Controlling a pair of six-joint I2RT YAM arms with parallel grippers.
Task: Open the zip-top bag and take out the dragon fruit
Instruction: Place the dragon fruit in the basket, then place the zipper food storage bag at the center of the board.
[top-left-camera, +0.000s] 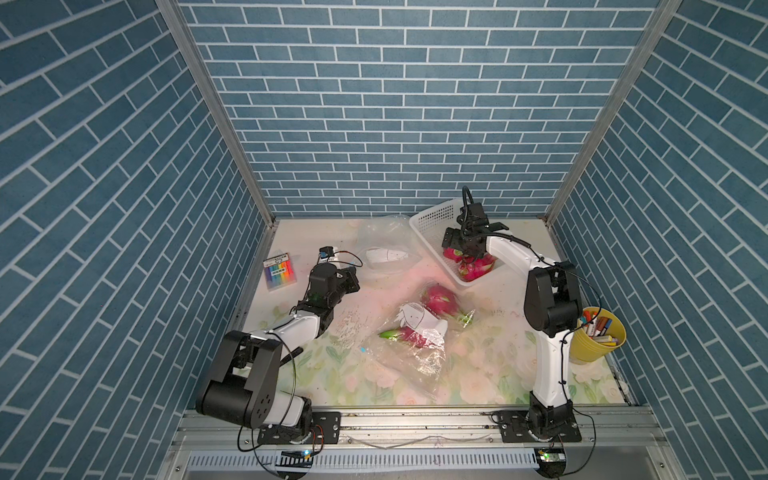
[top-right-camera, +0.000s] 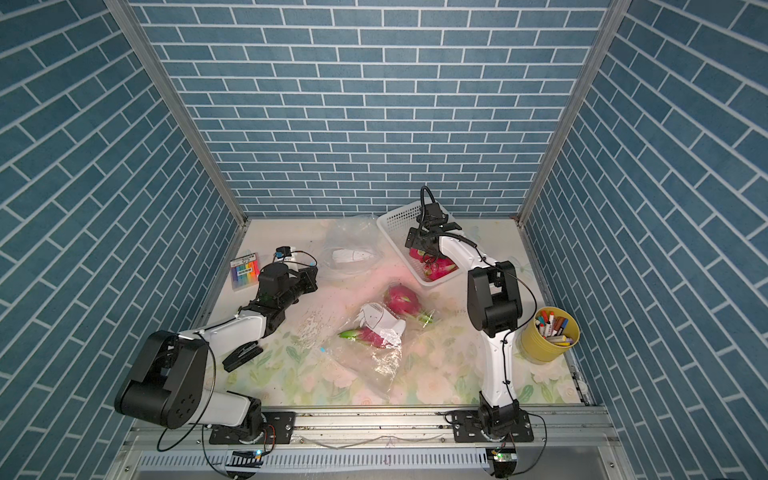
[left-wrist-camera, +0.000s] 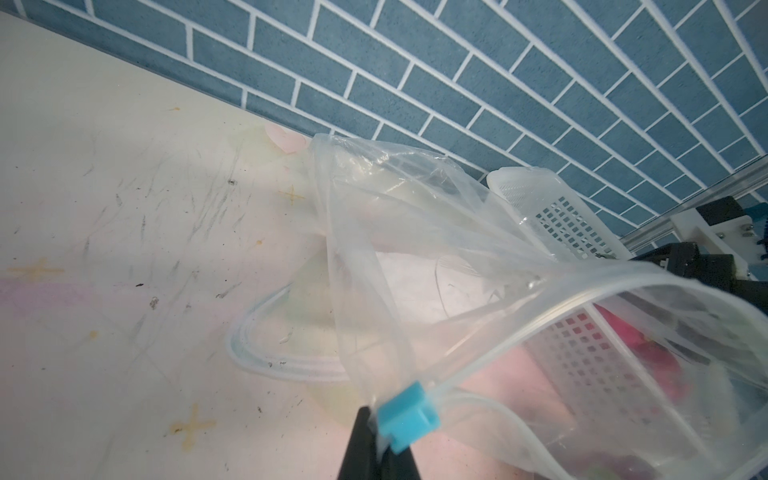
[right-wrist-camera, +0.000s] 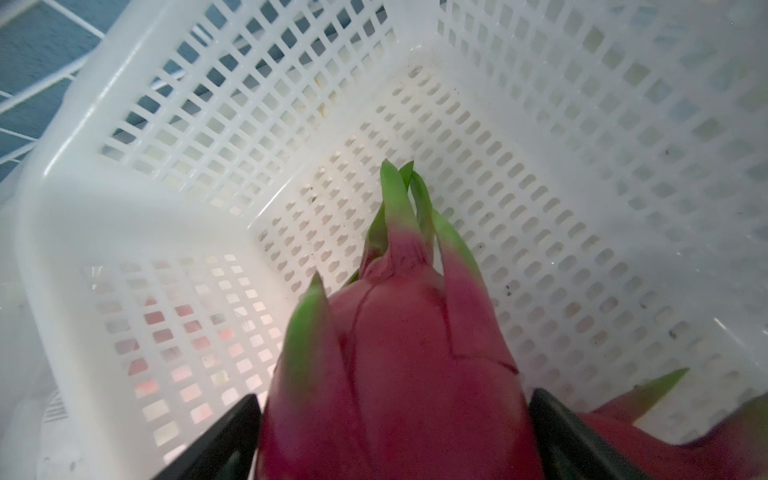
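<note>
Left end effector (left-wrist-camera: 374, 436): clenched on clear zip-top plastic bag (left-wrist-camera: 415, 249).
Right end effector (right-wrist-camera: 390, 409): flanks pink, green-scaled dragon fruit (right-wrist-camera: 415, 353); grip unclear.

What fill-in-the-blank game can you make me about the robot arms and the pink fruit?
1. The right end effector flanks a dragon fruit inside the white ___.
2. The left end effector pinches the bag beside its ___ slider.
3. The cup of markers is ___.
Missing words: basket, blue, yellow.
</note>
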